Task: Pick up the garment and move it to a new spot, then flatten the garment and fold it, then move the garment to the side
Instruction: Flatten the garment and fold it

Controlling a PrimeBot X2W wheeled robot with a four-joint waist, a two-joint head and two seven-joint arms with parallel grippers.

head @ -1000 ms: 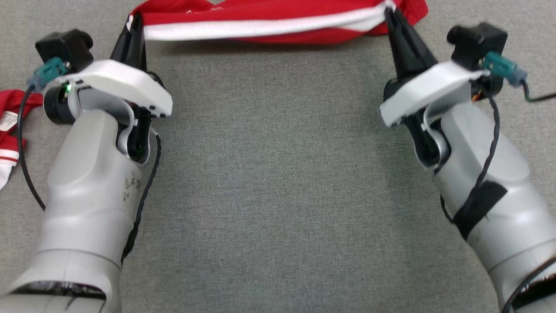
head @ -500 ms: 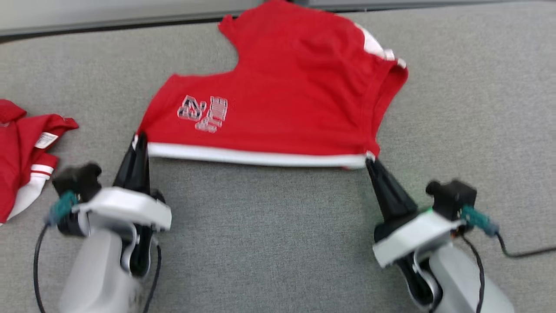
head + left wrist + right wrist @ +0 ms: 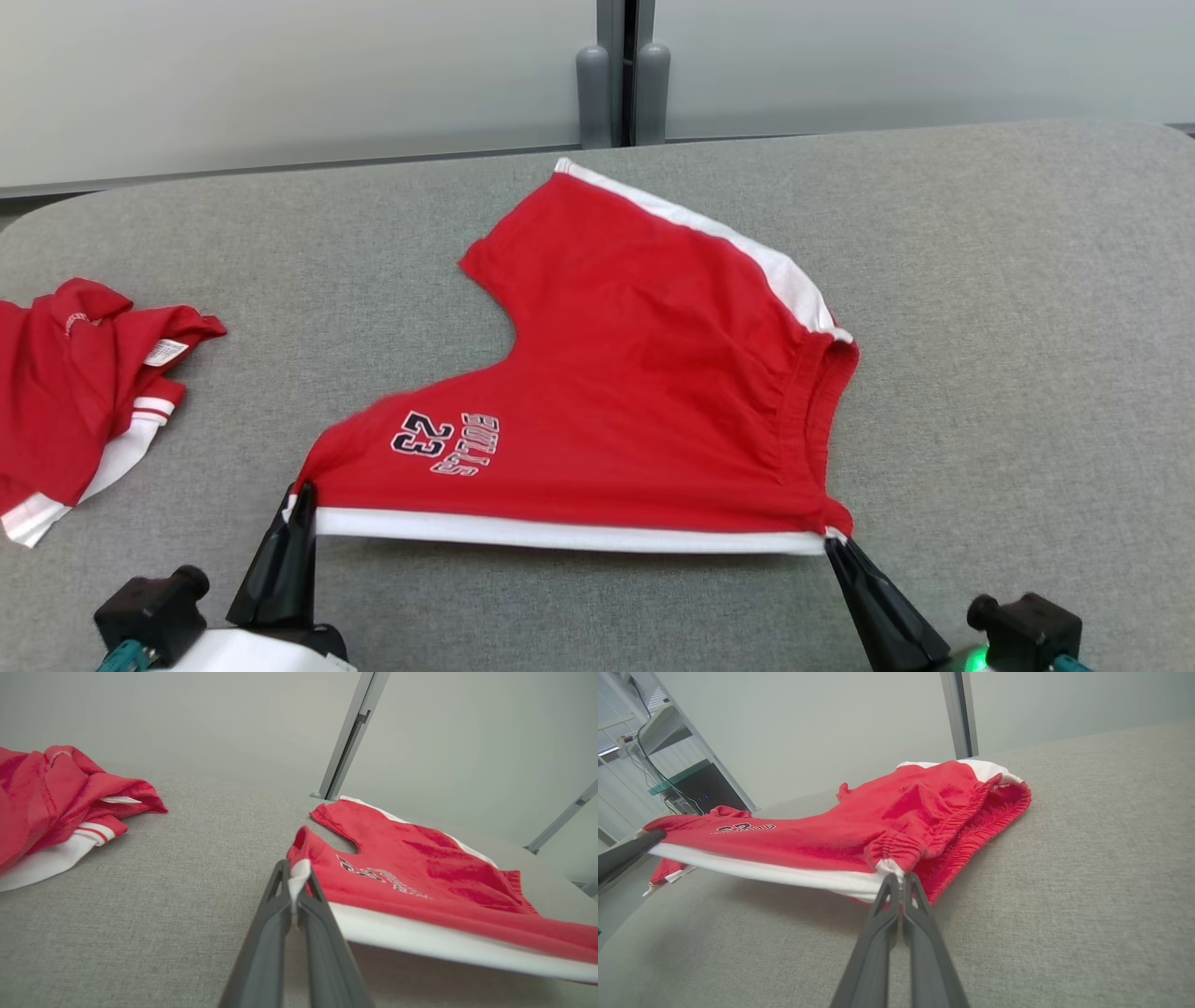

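At nine o'clock we see a crumpled red-and-white cloth (image 3: 65, 401) on the grey tabletop (image 3: 1008, 327). At twelve o'clock, two grey posts (image 3: 595, 98) front a pale wall (image 3: 280, 84).

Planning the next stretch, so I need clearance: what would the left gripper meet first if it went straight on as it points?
The left gripper is shut on a corner of the red shorts, so that comes first; past it, probably bare grey table, though depth is unclear.

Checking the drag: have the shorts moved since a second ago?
Yes. Against the crumpled garment, the shorts have come toward the robot.
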